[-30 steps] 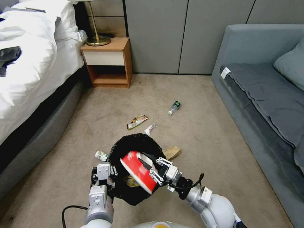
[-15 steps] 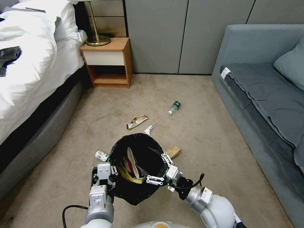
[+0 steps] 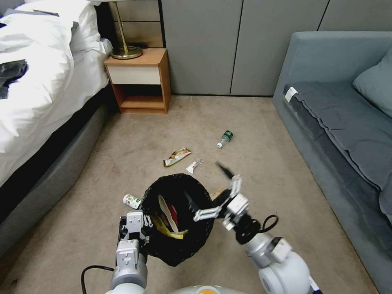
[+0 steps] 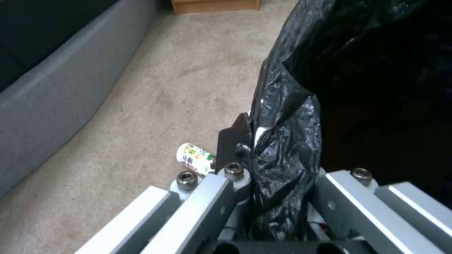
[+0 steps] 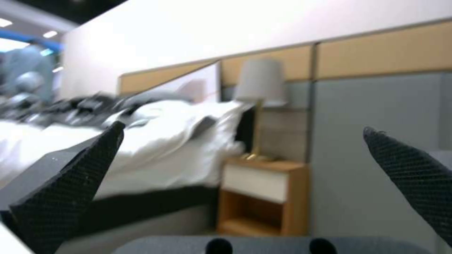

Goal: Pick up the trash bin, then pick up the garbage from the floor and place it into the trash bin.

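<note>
**Bin held at the left, right gripper spread wide beside the rim**

Left side: the left gripper (image 3: 143, 229) has its fingers clamped on the near-left rim of the trash bin (image 3: 178, 218), black liner bunched between them. The left wrist view gives what the head view cannot: the crinkled liner (image 4: 287, 141) pinched right between the two finger bars, a sliver of white bin wall peeking through. Just outside the left finger, on the carpet, lies a small white labelled bottle (image 4: 195, 158), also seen from the head camera at the bin's left edge (image 3: 131, 200).

Inside the bin, from the head camera alone: a red-and-white carton (image 3: 168, 212) standing on edge, a yellow wrapper (image 3: 170, 231) under it.

Beyond the bin on the carpet lie a multicolour snack wrapper (image 3: 177, 156), a small white packet (image 3: 193, 165) and a green-labelled bottle (image 3: 224, 138).

Right side: the right gripper (image 3: 211, 191) hangs over the bin's right rim, fingers spread wide and holding nothing, one fingertip over the bin's mouth, the other pointing away over the carpet. A brown paper bag (image 3: 218, 192) peeks out just behind those fingers. The right wrist view looks level across the room: two dark textured pads (image 5: 70, 190) far apart, and framed between them the bed (image 5: 155, 148), the lamp (image 5: 260, 83) and the wooden nightstand (image 5: 263, 197).
</note>
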